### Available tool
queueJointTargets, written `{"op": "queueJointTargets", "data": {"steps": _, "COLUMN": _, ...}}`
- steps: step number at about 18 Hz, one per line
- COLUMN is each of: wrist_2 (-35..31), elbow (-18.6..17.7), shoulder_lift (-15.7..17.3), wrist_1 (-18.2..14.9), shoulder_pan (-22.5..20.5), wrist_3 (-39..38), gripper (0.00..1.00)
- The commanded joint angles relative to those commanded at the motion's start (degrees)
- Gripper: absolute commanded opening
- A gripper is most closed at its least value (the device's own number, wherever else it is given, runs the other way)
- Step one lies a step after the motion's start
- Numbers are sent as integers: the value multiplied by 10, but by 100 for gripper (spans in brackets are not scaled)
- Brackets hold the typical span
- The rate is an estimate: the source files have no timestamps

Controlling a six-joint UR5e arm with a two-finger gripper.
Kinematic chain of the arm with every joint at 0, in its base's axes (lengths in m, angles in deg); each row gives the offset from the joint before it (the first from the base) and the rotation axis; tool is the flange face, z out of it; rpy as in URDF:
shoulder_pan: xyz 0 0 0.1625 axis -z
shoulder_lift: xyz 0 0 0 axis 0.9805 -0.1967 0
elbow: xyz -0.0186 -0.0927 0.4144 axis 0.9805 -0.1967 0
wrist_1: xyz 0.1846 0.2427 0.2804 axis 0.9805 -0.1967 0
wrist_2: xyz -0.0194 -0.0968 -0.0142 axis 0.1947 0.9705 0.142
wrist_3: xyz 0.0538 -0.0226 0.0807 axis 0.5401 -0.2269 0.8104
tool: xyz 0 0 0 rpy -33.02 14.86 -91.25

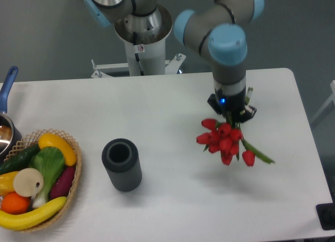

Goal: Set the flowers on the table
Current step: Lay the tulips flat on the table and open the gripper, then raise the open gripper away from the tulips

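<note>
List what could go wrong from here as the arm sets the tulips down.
1. The gripper holds the flowers by the stems with the blooms hanging lowest, so a straight descent may crush the red heads against the table.
2. One bloom and a green stem stick out at the lower right of the bunch, so it may slip loose or land unevenly.
3. The bunch hangs towards the table's right side; a release while swinging could send it nearer the edge.
</note>
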Motion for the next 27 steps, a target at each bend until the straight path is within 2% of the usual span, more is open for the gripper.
{"op": "queueJointTargets", "data": {"steps": 2, "wrist_2": -22, "elbow": 5, "shoulder_lift": -11, "wrist_1": -1, "shoulder_pan": 2, "wrist_3": -1, "gripper": 25}}
{"op": "queueJointTargets", "data": {"steps": 4, "wrist_2": -28, "elbow": 8, "shoulder_lift": -22, "wrist_1": -1, "shoulder_pan": 6, "wrist_3": -3, "gripper": 32}}
{"op": "queueJointTargets", "data": {"steps": 5, "wrist_2": -28, "elbow": 9, "shoulder_lift": -25, "wrist_1": 0, "shoulder_pan": 5, "wrist_3": -3, "gripper": 46}}
{"op": "queueJointTargets", "data": {"steps": 6, "wrist_2": -30, "elbow": 12, "shoulder_lift": -26, "wrist_1": 3, "shoulder_pan": 6, "wrist_3": 0, "gripper": 70}}
{"op": "queueJointTargets", "data": {"steps": 7, "wrist_2": -33, "elbow": 23, "shoulder_lift": -29, "wrist_1": 10, "shoulder_pan": 5, "wrist_3": 1, "gripper": 88}}
{"op": "queueJointTargets", "data": {"steps": 8, "wrist_2": -36, "elbow": 29, "shoulder_lift": -30, "wrist_1": 13, "shoulder_pan": 5, "wrist_3": 0, "gripper": 100}}
{"op": "queueJointTargets", "data": {"steps": 10, "wrist_2": -40, "elbow": 46, "shoulder_lift": -30, "wrist_1": 20, "shoulder_pan": 2, "wrist_3": -3, "gripper": 100}}
{"op": "queueJointTargets", "data": {"steps": 12, "wrist_2": -38, "elbow": 41, "shoulder_lift": -25, "wrist_1": 20, "shoulder_pan": -8, "wrist_3": -22, "gripper": 100}}
{"op": "queueJointTargets", "data": {"steps": 14, "wrist_2": -30, "elbow": 42, "shoulder_lift": -19, "wrist_1": 32, "shoulder_pan": -43, "wrist_3": -61, "gripper": 100}}
{"op": "queueJointTargets", "data": {"steps": 16, "wrist_2": -23, "elbow": 58, "shoulder_lift": -15, "wrist_1": 47, "shoulder_pan": -67, "wrist_3": -66, "gripper": 100}}
{"op": "queueJointTargets", "data": {"steps": 18, "wrist_2": 1, "elbow": 74, "shoulder_lift": -4, "wrist_1": 41, "shoulder_pan": -88, "wrist_3": -62, "gripper": 100}}
{"op": "queueJointTargets", "data": {"steps": 21, "wrist_2": 74, "elbow": 72, "shoulder_lift": 24, "wrist_1": 36, "shoulder_pan": -128, "wrist_3": -45, "gripper": 100}}
{"op": "queueJointTargets", "data": {"steps": 23, "wrist_2": 91, "elbow": 64, "shoulder_lift": 43, "wrist_1": 12, "shoulder_pan": -154, "wrist_3": 15, "gripper": 100}}
{"op": "queueJointTargets", "data": {"steps": 26, "wrist_2": 93, "elbow": 60, "shoulder_lift": 69, "wrist_1": -58, "shoulder_pan": -191, "wrist_3": 124, "gripper": 100}}
{"op": "queueJointTargets", "data": {"steps": 27, "wrist_2": 93, "elbow": 55, "shoulder_lift": 74, "wrist_1": -64, "shoulder_pan": -202, "wrist_3": 150, "gripper": 100}}
